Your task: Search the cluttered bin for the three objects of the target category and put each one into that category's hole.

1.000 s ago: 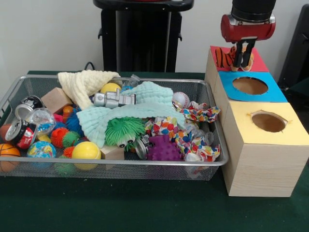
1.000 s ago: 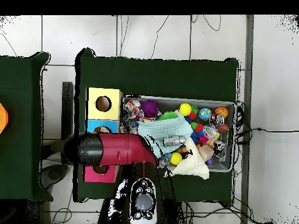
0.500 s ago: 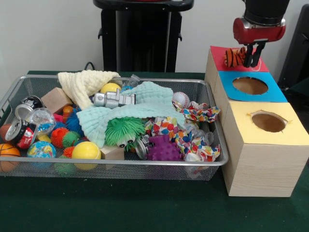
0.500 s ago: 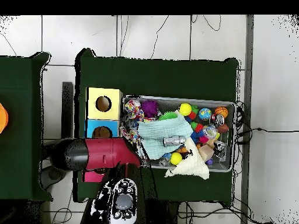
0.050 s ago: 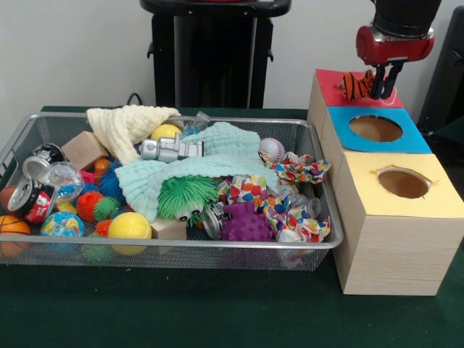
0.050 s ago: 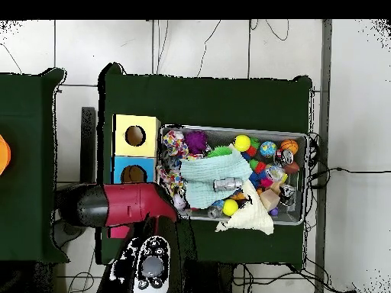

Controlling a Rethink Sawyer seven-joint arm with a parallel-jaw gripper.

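The table (image 5: 217, 319) is covered in dark green cloth. A wire bin (image 5: 22, 138) takes up most of its left and middle in the front view, with a row of three wooden boxes just beside the bin's right end. The yellow box (image 5: 399, 239) stands at the front edge, the blue box (image 5: 406, 141) sits behind it, and the red box (image 5: 326, 83) is at the back. The yellow and blue tops each show a round hole.

The arm (image 6: 114, 206) reaches across the red box in the overhead view and covers its top. The gripper (image 5: 383, 90) hangs over that box, its fingers close together; an orange, black-striped tiger toy (image 5: 352, 85) lies against their left side on the red top. I cannot tell if the fingers grip it.

In the bin, a mint cloth (image 5: 217, 156) spreads over the middle, and a cream cloth (image 5: 123, 123) lies at the back left. A silver robot toy (image 5: 170, 149) rests on the mint cloth. A green spiky ball (image 5: 185, 196) and a purple spiky ball (image 5: 246, 225) sit toward the front edge, with a yellow ball (image 5: 129, 226) to their left. A baseball (image 5: 272, 149) is near the back right corner. Crushed cans (image 5: 29, 196) lie at the left end.
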